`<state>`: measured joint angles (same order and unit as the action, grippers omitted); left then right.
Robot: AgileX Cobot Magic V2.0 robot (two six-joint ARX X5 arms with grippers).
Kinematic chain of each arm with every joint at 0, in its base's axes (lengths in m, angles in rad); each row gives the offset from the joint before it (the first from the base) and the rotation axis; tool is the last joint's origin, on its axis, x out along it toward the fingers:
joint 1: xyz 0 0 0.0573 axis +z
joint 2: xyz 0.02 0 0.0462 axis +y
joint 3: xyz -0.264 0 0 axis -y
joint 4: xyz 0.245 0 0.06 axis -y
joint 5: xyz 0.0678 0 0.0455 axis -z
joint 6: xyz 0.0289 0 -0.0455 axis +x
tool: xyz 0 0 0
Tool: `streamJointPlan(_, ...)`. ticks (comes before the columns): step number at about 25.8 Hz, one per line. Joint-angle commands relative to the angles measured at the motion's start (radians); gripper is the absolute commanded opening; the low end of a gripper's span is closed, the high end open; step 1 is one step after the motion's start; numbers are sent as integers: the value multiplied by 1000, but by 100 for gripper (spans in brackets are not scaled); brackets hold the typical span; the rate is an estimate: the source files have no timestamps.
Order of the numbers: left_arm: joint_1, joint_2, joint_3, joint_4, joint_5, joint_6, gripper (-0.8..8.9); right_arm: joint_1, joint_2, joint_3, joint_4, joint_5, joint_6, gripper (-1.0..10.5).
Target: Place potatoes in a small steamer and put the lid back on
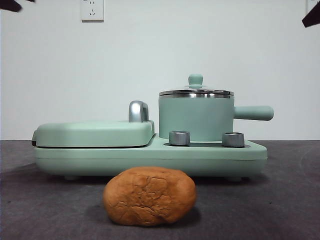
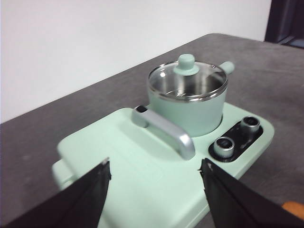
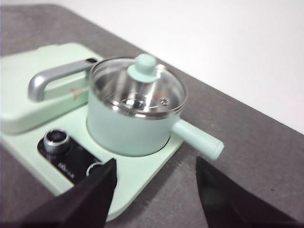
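Observation:
An orange-brown potato (image 1: 149, 195) with cracked skin lies on the grey table in front of the cooker; its edge shows in the left wrist view (image 2: 294, 208). The small mint-green steamer pot (image 1: 196, 119) stands on the right of the cooker, handle to the right (image 2: 186, 107) (image 3: 130, 121). The glass lid with green knob (image 1: 195, 89) sits on the pot (image 2: 186, 78) (image 3: 140, 85). My left gripper (image 2: 154, 178) is open above the griddle side. My right gripper (image 3: 156, 173) is open above the pot's side. Both arms show only as black tips at the top corners of the front view.
The mint-green cooker base (image 1: 150, 155) carries a flat lidded griddle (image 1: 95, 132) with a steel handle (image 1: 138, 111) on the left and two steel knobs (image 1: 179, 138) (image 1: 233, 139) in front of the pot. A wall socket (image 1: 92, 10) is on the white wall behind.

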<state>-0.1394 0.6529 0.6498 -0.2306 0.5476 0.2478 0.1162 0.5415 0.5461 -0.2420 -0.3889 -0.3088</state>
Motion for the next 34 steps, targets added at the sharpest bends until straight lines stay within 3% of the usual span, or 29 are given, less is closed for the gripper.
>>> streamJointPlan(1, -29, 56, 23, 56, -2, -33, 308, 2, 14, 20, 10, 4, 67, 266)
streamJointPlan(15, -248, 525, 201, 402, -80, -58, 301, 2, 40, 25, 25, 4, 100, 266)
streamJointPlan(25, -357, 884, 510, 430, -114, -62, 297, 2, 51, 25, 25, 4, 100, 266)
streamJointPlan(30, -385, 1048, 687, 426, -114, -135, 298, 2, 53, 25, 25, 4, 100, 266)
streamJointPlan(34, -401, 1148, 786, 425, -113, -138, 298, 2, 53, 25, 26, 5, 100, 266)
